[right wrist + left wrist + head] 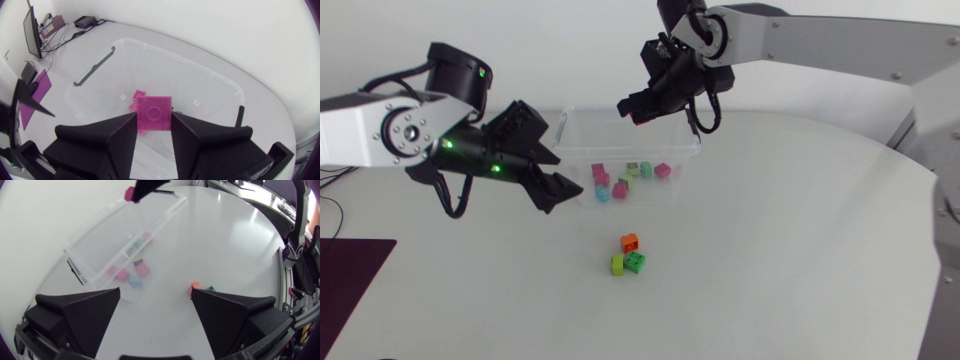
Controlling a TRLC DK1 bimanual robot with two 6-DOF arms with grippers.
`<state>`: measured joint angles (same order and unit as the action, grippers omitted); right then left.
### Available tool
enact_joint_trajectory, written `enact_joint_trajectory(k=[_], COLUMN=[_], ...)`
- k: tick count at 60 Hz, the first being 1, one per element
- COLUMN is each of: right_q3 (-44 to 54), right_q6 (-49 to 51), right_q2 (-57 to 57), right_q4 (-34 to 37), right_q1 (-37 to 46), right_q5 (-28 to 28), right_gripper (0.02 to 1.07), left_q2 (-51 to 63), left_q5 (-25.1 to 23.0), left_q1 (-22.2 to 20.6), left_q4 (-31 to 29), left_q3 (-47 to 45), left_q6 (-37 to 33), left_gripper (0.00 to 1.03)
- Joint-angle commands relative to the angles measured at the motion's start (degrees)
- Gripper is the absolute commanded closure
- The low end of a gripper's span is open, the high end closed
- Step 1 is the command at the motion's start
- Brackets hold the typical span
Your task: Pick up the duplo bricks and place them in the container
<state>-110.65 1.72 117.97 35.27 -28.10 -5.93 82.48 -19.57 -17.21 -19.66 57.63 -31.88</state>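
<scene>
A clear plastic container (672, 146) stands at the table's back middle, with several pink, blue and green duplo bricks (618, 189) inside. My right gripper (635, 108) hovers over its open top, shut on a magenta brick (154, 112); the container (200, 70) lies under it. My left gripper (558, 186) hangs open and holds nothing just left of the container's near left corner (85, 275). An orange brick (630, 241), a light green brick (618, 264) and a dark green brick (635, 261) lie together on the table in front of the container. The orange brick (195, 285) shows beside my left gripper's (155, 305) finger.
A dark maroon mat (350, 285) lies at the table's front left corner. The curved table edge (920, 170) runs along the right.
</scene>
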Motion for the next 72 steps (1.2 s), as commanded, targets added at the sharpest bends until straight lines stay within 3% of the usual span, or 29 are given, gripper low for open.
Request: enact_joint_trajectory(k=[1,5,11,13,25,42,51,60,68,71,72], right_q3=[-6.24,-10.73,-15.12,-15.21,-5.98,26.01,39.55,56.16,62.05,63.72,64.16], right_q6=[0.31,0.31,-0.05,-0.13,0.04,2.94,3.47,3.38,3.73,4.61,4.79], right_q2=[5.25,8.94,10.96,10.52,-0.02,-26.3,-35.09,-41.42,-40.89,-39.49,-38.96], right_q4=[1.74,4.11,8.06,8.5,7.36,4.02,2.44,-3.54,-6.97,-8.64,-9.25], right_q1=[0.06,0.15,0.41,0.41,0.76,-2.93,-3.28,-3.28,-4.07,-5.13,-5.39], right_q5=[-0.04,-0.04,0.05,0.05,-0.31,-3.65,-6.37,-8.13,-9.27,-9.45,-9.45], right_gripper=[0.83,0.64,0.13,0.08,0.07,0.07,0.07,0.07,0.07,0.07,0.07], left_q2=[-1.0,-0.65,0.84,1.81,8.75,17.02,21.41,24.49,25.1,25.1,25.1], left_q5=[-0.11,-0.11,-0.11,-0.11,0.06,-0.2,-1.43,-1.78,-1.78,-1.78,-1.78], left_q1=[-1.86,-3.97,-6.96,-8.1,-11.7,-11.44,-11.7,-13.37,-14.08,-14.16,-14.16], left_q4=[1.91,3.75,7.0,7.44,10.61,9.9,6.48,3.93,1.99,1.82,1.64], left_q3=[-4.72,-8.23,-11.57,-12.1,-12.19,-7.35,-1.9,0.56,1.0,1.09,1.09], left_q6=[-1.61,-2.22,-2.57,-2.84,-7.41,-17.6,-19.8,-21.38,-22.09,-22.09,-22.0], left_gripper=[0.04,0.04,0.04,0.04,0.04,0.04,0.04,0.08,0.33,0.49,0.6])
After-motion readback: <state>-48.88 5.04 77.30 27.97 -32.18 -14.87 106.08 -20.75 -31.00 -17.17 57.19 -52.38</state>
